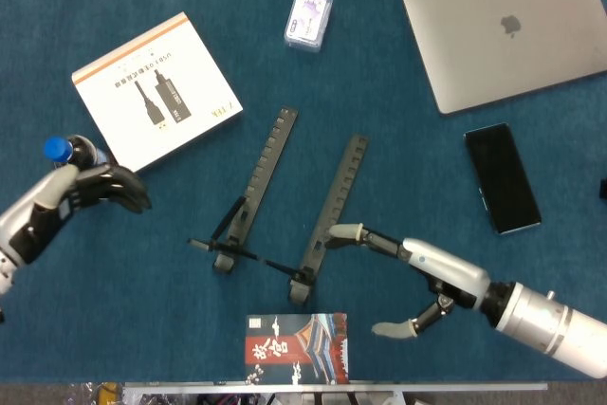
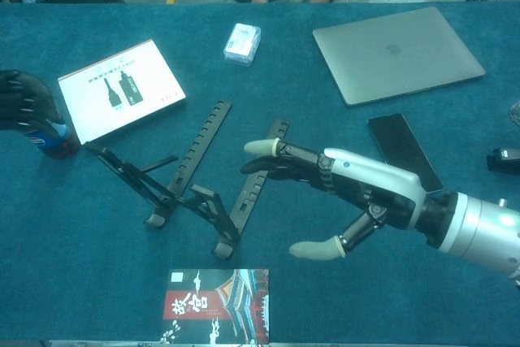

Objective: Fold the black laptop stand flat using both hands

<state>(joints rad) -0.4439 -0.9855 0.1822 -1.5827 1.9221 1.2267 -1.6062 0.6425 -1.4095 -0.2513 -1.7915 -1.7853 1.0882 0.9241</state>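
The stand [image 1: 285,206] sits mid-tabletop, struts raised, not yet folded. The right robot hand [image 1: 417,282] hovers spread wide at its 4 o'clock, holding nothing. The left robot hand [image 1: 81,192], fingers curled, empty, waits at 9 o'clock beside the bottle [image 1: 71,152].

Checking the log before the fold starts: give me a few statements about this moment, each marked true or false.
1. The stand is already folded flat. False: its legs are spread and a strut is raised.
2. The right hand holds nothing, fingers apart. True.
3. The laptop is open. False: its lid is closed.
4. The phone lies between laptop and right hand. True.
5. The left hand rests on the stand. False: it is by the bottle.
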